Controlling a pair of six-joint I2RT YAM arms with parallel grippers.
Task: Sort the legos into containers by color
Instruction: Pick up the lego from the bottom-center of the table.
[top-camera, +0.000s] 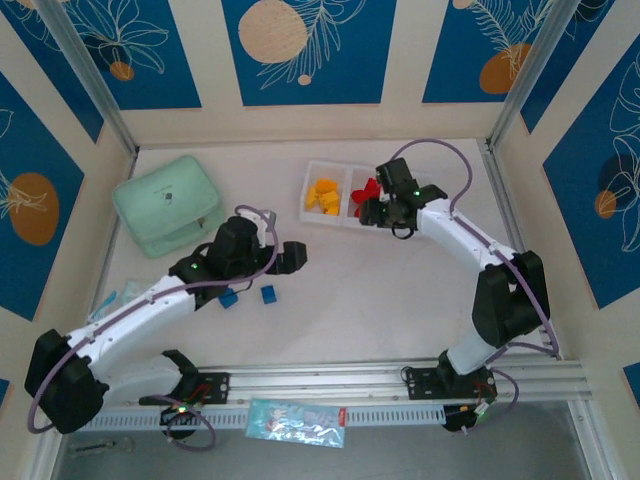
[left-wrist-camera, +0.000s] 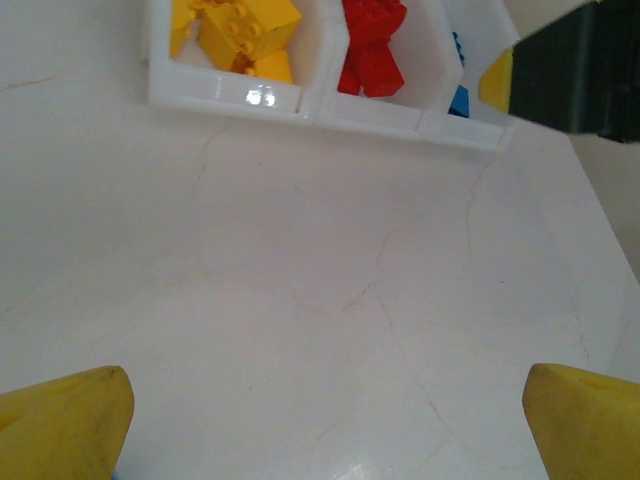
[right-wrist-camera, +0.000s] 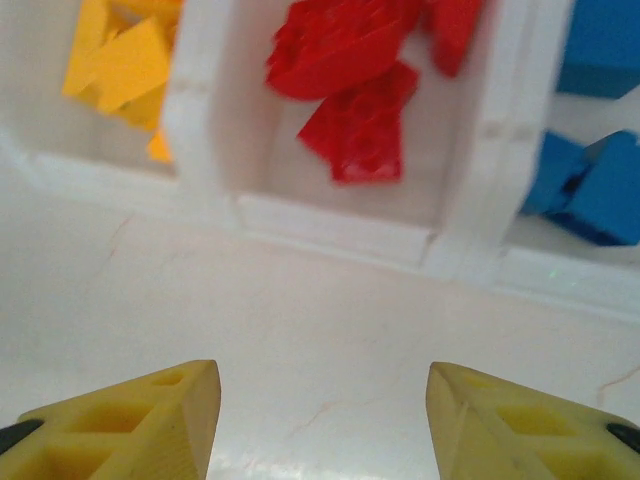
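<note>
Legos (right-wrist-camera: 350, 100) lie just beyond the right gripper (right-wrist-camera: 322, 400). Its yellow fingers (right-wrist-camera: 150, 420) stand apart and empty above bare table (right-wrist-camera: 300, 330), short of the near rim of the tray (right-wrist-camera: 330, 225). The red ones sit in the middle compartment at top centre of the wrist frame, yellow bricks (right-wrist-camera: 120, 60) at upper left, and blue bricks (right-wrist-camera: 600, 180) at the right edge. From above, that gripper hangs at the tray's right end, upper centre.

The left gripper (left-wrist-camera: 325, 410) has its fingers wide apart, holding nothing, and faces open white surface up to the tray's front wall. Two loose blue bricks (top-camera: 268, 294) rest beside the left arm, centre-left of the overhead frame. Free table spreads between the arms. A mint-green box (top-camera: 168, 203) sits upper left, near the wall.
</note>
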